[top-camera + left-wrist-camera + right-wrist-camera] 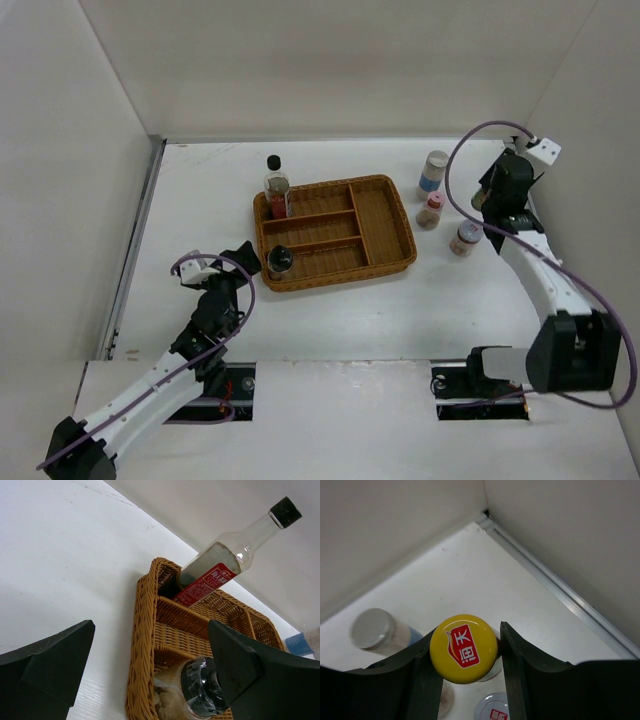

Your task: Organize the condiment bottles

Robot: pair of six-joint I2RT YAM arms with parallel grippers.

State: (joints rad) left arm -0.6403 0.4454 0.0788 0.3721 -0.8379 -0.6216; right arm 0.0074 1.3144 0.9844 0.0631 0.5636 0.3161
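A: Did the overhead show the right grip?
B: Hardly. Its wrist camera showed the right claw (468, 630) pinching the yellow-capped bottle (464, 648), off the tray (340, 276); the left claw (151, 625) hung spread.

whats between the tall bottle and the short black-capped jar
Between tall bottle and short jar lies the empty middle row of the tray, a wicker divider each side; top view shows it.

Bright even overhead light, soft faint shadows, sharp top view, right wrist background slightly blurred
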